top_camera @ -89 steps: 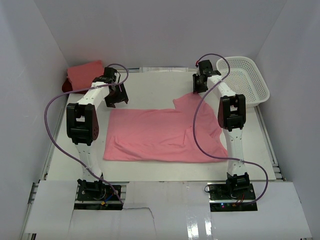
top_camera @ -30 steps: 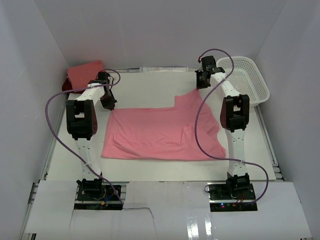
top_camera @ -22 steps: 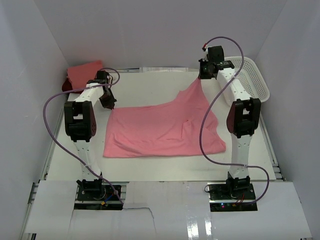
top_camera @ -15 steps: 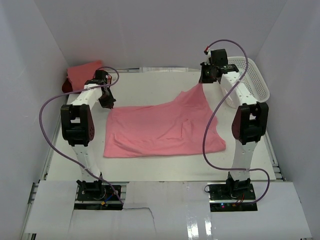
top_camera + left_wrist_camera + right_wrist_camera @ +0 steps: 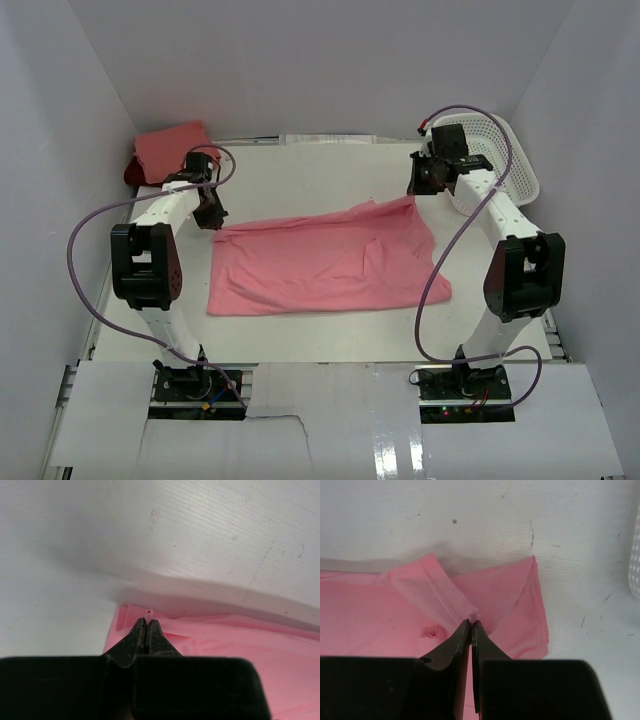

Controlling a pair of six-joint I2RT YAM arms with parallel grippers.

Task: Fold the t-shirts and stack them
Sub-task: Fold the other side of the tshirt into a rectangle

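A rose pink t-shirt (image 5: pixel 320 265) lies spread across the middle of the table. My left gripper (image 5: pixel 212 218) is shut on its far left corner, and a nub of pink cloth (image 5: pixel 148 613) sticks out past the left gripper's (image 5: pixel 146 621) closed tips. My right gripper (image 5: pixel 420 190) is shut on the far right corner. In the right wrist view the shirt (image 5: pixel 500 587) bunches into a fold at the right gripper's (image 5: pixel 471 623) tips. A folded salmon pink t-shirt (image 5: pixel 170 148) rests on a dark red one (image 5: pixel 131 173) at the back left corner.
A white mesh basket (image 5: pixel 505 165) stands at the back right, close behind the right arm; its wall (image 5: pixel 635 555) shows at the right wrist view's edge. White walls enclose the table on three sides. Purple cables loop off both arms.
The right gripper lifted the shirt's far right corner up and back, then swung right and down with it. The shirt's far edge now runs taut between both grippers. The left gripper shifted slightly.
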